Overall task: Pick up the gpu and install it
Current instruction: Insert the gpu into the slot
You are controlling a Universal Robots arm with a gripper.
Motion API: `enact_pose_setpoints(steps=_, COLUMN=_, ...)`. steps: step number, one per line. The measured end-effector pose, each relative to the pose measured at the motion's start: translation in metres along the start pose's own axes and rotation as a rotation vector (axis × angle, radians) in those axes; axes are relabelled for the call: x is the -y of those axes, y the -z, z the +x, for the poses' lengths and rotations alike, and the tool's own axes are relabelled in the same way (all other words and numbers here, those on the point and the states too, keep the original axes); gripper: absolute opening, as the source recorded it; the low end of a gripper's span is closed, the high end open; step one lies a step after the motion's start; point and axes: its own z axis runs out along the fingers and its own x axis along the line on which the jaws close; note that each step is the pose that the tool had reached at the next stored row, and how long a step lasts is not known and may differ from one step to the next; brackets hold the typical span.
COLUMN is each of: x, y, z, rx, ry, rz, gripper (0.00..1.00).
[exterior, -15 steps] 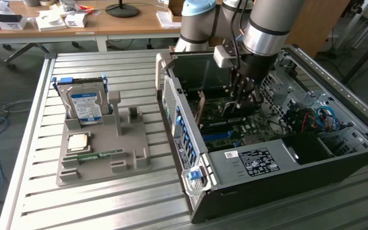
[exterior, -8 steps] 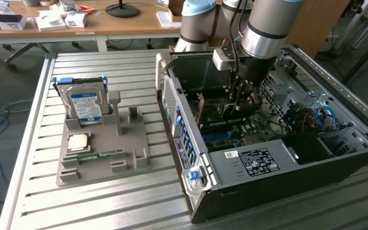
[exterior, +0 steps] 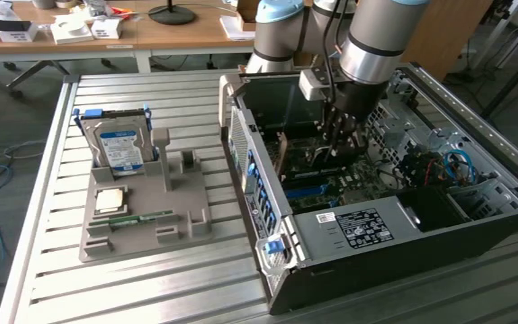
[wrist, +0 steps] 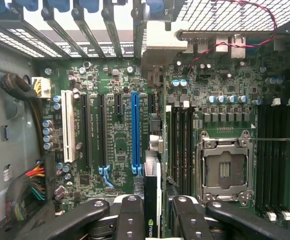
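My gripper (exterior: 336,145) reaches down inside the open computer case (exterior: 475,223), over the motherboard (exterior: 349,179). In the wrist view the gripper (wrist: 154,212) is shut on the gpu (wrist: 151,187), which I see edge-on as a thin dark card with a logo strip between the black fingers (wrist: 132,215). Its pale metal bracket (wrist: 159,42) lies at the case's rear slot wall. The card stands right beside the long blue slot (wrist: 136,132), on the CPU-socket side; whether it is seated in a slot I cannot tell.
The CPU socket (wrist: 224,170) and memory slots (wrist: 272,160) lie beside the card. Cable bundles (wrist: 27,185) hang at the other side. Outside the case, a grey tray (exterior: 142,229) holds a hard drive (exterior: 119,148), a CPU chip (exterior: 110,199) and a memory stick (exterior: 133,219).
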Motion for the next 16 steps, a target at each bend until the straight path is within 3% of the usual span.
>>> enact_pose_setpoints(steps=16, x=-0.0037, y=-0.0044, z=0.0003, rx=-0.0002, ry=0.0, rz=0.0002, gripper=0.27)
